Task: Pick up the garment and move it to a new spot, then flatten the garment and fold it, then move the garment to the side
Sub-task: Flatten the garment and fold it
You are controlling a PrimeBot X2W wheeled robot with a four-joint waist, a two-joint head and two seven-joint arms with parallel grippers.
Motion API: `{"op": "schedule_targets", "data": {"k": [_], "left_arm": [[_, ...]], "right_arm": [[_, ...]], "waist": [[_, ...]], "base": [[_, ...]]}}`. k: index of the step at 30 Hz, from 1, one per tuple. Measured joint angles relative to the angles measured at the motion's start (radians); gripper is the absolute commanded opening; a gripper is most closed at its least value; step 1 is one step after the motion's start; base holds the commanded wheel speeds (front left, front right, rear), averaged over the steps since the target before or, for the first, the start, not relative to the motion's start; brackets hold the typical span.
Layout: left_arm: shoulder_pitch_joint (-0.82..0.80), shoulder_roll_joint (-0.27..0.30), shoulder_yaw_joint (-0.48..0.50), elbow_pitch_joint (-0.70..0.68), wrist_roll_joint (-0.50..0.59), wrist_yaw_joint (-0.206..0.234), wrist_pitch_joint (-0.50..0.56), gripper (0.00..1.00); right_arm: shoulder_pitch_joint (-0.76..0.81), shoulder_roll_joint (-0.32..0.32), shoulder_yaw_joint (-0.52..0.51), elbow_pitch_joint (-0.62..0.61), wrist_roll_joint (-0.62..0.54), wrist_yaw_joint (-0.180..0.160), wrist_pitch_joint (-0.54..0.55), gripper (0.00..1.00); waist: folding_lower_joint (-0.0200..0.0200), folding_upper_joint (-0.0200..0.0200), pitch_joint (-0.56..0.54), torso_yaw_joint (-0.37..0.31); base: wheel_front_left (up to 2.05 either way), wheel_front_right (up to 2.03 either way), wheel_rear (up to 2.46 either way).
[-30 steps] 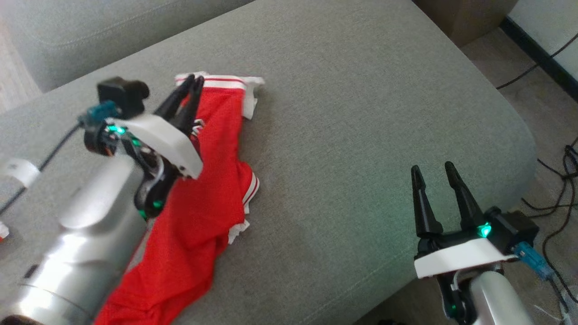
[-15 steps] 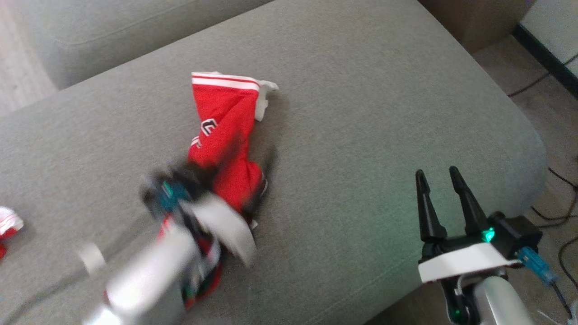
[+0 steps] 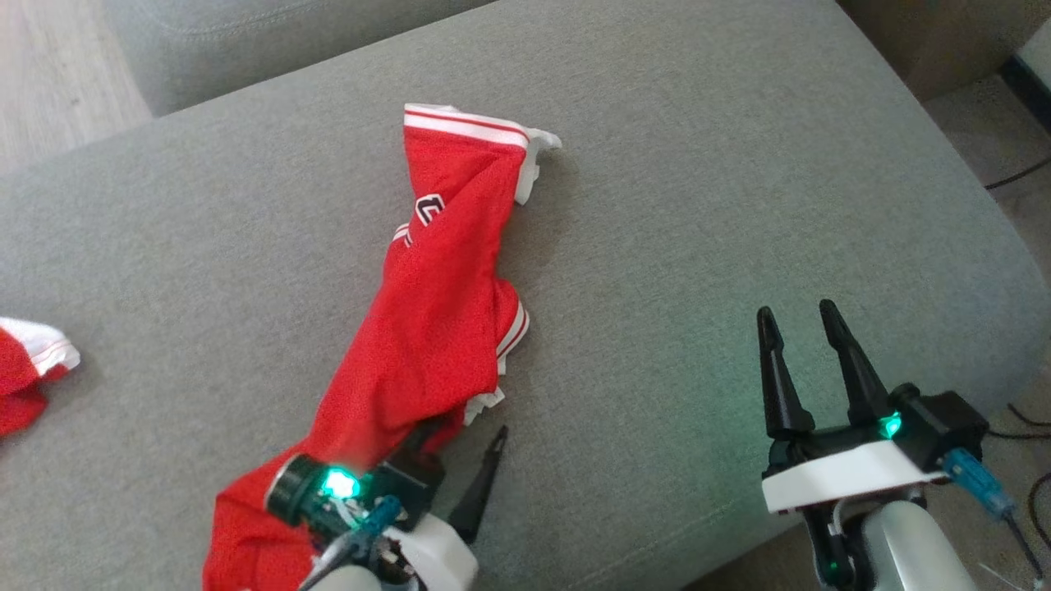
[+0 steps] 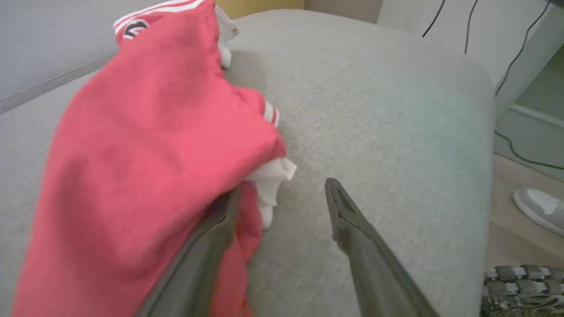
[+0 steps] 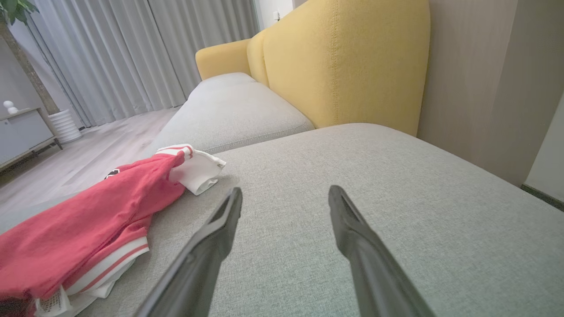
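On woven grey cushion [image 3: 698, 205], rumpled red garment [image 3: 435, 328]

We look from the head steeply down on the grey seat cushion [image 3: 698, 205], from well above it, with the left tool [image 3: 464, 439] at the bottom edge and the right tool [image 3: 795, 308] at the lower right. From the left wrist we sit low and very near that cushion, facing along the tool, with the red garment [image 4: 145, 132] close on our left. From the right wrist we look low across the same cushion toward the yellow backrest [image 5: 343, 66] and the curtains [image 5: 132, 48]. All three views share the red garment and the cushion around it.
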State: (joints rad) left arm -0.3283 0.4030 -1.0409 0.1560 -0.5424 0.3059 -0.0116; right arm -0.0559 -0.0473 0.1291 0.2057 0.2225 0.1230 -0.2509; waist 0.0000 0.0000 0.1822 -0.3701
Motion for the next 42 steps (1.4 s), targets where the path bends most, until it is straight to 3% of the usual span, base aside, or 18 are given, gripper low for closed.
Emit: {"op": "schedule_targets", "data": {"k": [12, 20, 27, 35, 36, 38, 40, 42], "left_arm": [[-0.027, 0.026, 0.063, 0.01, 0.012, 0.056, -0.062, 1.0], [-0.055, 0.057, 0.09, 0.019, -0.004, 0.056, -0.058, 1.0], [-0.053, 0.119, 0.105, 0.019, -0.037, 0.053, -0.031, 1.0], [-0.02, 0.124, 0.102, 0.022, -0.057, 0.041, -0.023, 1.0], [-0.019, 0.122, 0.101, 0.027, -0.057, 0.036, -0.02, 0.95], [-0.018, 0.119, 0.1, 0.035, -0.073, 0.024, -0.015, 0.49], [-0.018, 0.116, 0.094, 0.046, -0.077, 0.009, -0.008, 0.31], [-0.019, 0.113, 0.086, 0.061, -0.086, -0.007, -0.003, 0.0]], "right_arm": [[-0.003, 0.0, 0.004, 0.001, -0.004, 0.0, 0.0, 1.0], [-0.005, 0.0, 0.008, 0.002, -0.004, 0.0, 0.0, 1.0], [-0.005, 0.0, 0.005, 0.002, -0.004, 0.0, 0.0, 1.0], [-0.006, 0.0, 0.003, 0.002, -0.004, 0.0, 0.0, 1.0], [-0.006, 0.0, 0.003, 0.002, -0.004, 0.0, 0.0, 1.0], [-0.006, 0.0, 0.003, 0.002, -0.004, 0.0, 0.0, 1.0], [-0.006, 0.0, 0.003, 0.002, -0.004, 0.0, 0.0, 1.0], [-0.01, 0.0, 0.004, 0.002, -0.004, 0.0, 0.0, 1.0]], "waist": [[0.0, 0.0, 0.008, 0.028], [0.0, 0.0, 0.004, 0.023], [0.0, 0.0, 0.008, 0.027], [0.0, 0.0, 0.013, 0.042], [0.0, 0.0, 0.015, 0.044], [0.0, 0.0, 0.017, 0.048], [0.0, 0.0, 0.019, 0.05], [0.0, 0.0, 0.021, 0.051]], "base": [[0.0, 0.0, 0.0], [0.0, 0.0, 0.0], [0.0, 0.0, 0.0], [0.0, 0.0, 0.0], [0.0, 0.0, 0.0], [0.0, 0.0, 0.0], [0.0, 0.0, 0.0], [0.0, 0.0, 0.0]]}}
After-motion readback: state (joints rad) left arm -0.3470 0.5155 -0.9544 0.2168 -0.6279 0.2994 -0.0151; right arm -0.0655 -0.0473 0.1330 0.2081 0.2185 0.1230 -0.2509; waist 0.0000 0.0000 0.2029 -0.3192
